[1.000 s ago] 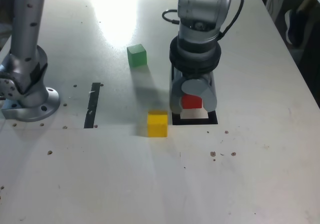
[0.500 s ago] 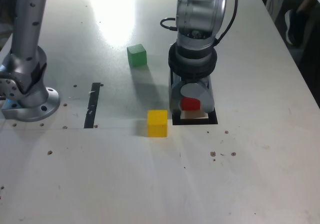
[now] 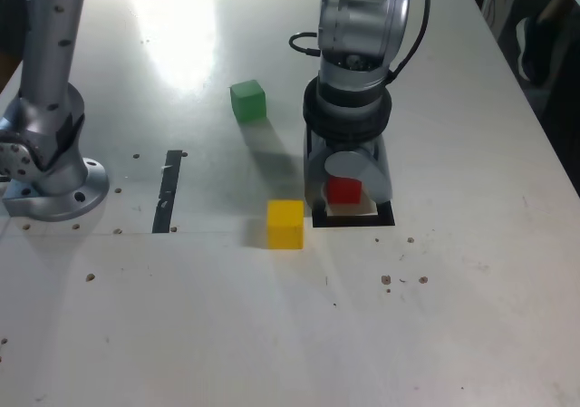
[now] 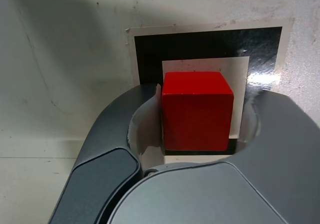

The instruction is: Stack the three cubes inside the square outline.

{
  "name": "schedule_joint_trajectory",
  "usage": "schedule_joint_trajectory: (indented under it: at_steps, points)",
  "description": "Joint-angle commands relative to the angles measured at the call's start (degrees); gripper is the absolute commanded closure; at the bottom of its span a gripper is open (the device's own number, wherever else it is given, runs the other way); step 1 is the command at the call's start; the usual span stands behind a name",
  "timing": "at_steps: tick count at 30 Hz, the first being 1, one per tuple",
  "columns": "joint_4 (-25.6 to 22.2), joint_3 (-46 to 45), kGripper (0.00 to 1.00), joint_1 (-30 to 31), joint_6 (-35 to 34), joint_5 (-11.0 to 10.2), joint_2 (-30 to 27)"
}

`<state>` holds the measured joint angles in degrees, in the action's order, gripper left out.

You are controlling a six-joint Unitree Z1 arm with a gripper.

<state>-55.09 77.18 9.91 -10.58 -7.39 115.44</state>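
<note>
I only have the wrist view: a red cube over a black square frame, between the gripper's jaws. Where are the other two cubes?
Observer: The yellow cube sits on the white table just beside the black square tape outline, on the exterior view's left of it.
Operator: And the green one?
Observer: The green cube stands alone farther back, well apart from the gripper.
Operator: Anything else near the frame?
Observer: A short black tape strip lies toward the exterior view's left, near a second arm's grey base. The red cube is over the outline's white middle.

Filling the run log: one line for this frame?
phase: placing | red cube between fingers over square outline | yellow cube, green cube on table, unstacked
</note>
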Motion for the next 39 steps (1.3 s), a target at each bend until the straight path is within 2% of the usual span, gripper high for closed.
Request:
schedule_joint_trajectory:
  at_steps: [1,4,7,10,13,17,22,28,34,39]
  points:
    - [-0.2,0.4,0.07,0.3,0.3,0.0,-0.2]
    - [-1.1,0.9,0.06,0.8,0.4,-0.2,-1.3]
    - [-4.3,2.4,0.05,2.1,-0.1,-1.0,-3.6]
    - [-10.3,5.4,0.05,4.1,-0.8,-2.3,-6.5]
    - [-18.3,8.8,0.05,6.5,-1.2,-3.1,-8.4]
    - [-23.2,9.9,0.05,8.5,-1.5,-2.3,-8.7]
    - [-22.0,6.0,0.06,9.4,-2.3,0.5,-8.4]
    - [-17.6,0.2,0.07,11.2,-4.3,4.4,-8.3]
    - [-12.9,-2.2,0.08,13.1,-5.7,6.0,-5.9]
    - [-9.2,-5.1,0.09,13.1,-6.3,6.5,-4.6]
